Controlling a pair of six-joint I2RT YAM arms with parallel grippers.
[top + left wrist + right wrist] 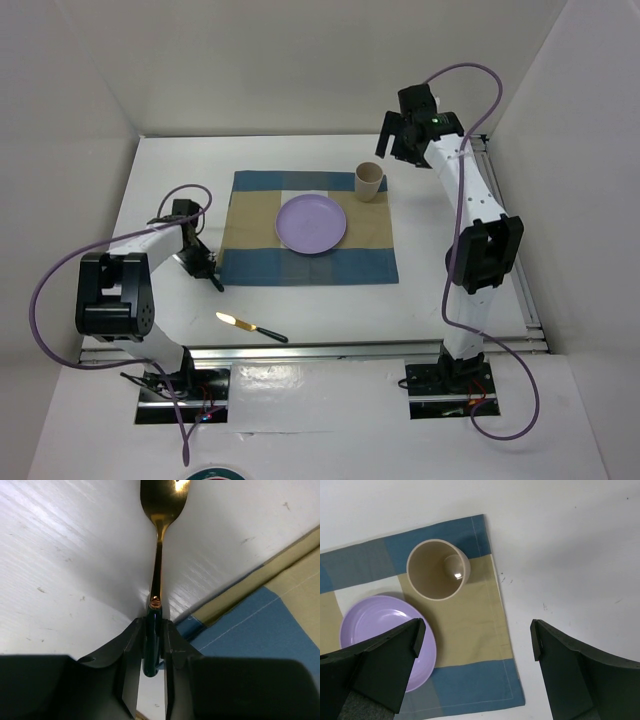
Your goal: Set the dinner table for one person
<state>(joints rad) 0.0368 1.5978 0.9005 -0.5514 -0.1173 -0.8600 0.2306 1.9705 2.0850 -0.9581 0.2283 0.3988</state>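
Top external view: blue-and-tan rectangular cloth placemat lies mid-table w/ round lilac plate on it & tan cup at its far-right corner; gold-bladed, black-handled knife lies apart nr front edge. Large white rectangular dinner table w/ metal rails sits under all. At mat's left edge the left gripper is low over tabletop, jaws nearly together, pinching dark handle of gold utensil lying on it. Over table's far right by cup, the right gripper hangs w/ jaws wide, holding nothing.
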